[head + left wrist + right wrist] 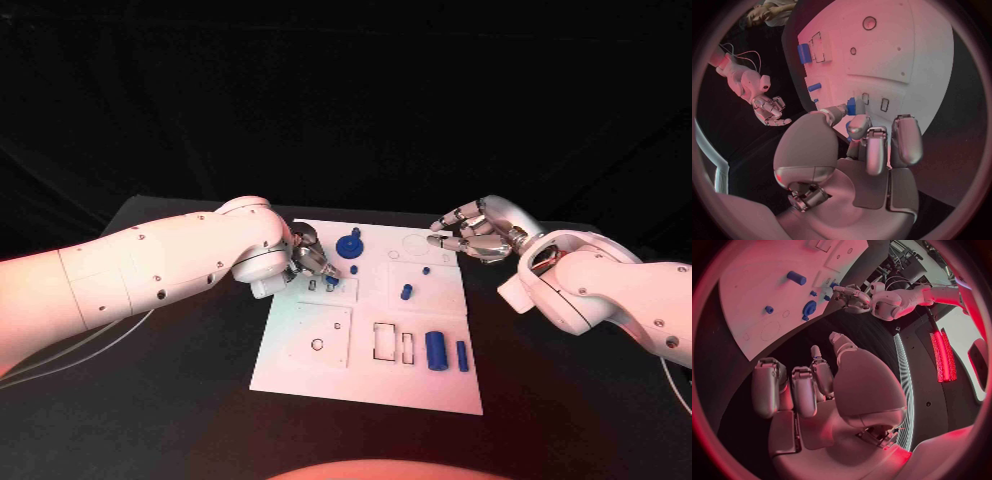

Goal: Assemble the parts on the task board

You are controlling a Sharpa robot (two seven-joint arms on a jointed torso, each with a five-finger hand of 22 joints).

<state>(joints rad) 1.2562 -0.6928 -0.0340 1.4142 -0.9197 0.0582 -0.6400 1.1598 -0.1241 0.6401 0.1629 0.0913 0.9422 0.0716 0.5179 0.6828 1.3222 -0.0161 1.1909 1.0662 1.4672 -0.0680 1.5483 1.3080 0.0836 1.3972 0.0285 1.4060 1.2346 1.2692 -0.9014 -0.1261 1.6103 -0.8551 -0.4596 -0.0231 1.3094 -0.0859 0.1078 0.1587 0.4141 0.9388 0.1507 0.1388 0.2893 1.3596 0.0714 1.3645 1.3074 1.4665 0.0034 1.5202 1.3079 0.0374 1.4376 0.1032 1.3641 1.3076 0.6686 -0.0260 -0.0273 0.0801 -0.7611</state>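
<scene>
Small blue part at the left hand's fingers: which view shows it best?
Left wrist view: the blue part sits against the left hand's fingers, next to the task board's slots. Head view shows it partly hidden under the fingers. Right wrist view shows that hand far off; the part is too small to tell.

Task board (303,365) mid-table (173,420) — parts (436,350) on its right side.

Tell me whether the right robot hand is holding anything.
Empty: the right robot hand hovers off the task board, fingers curled around nothing.
</scene>
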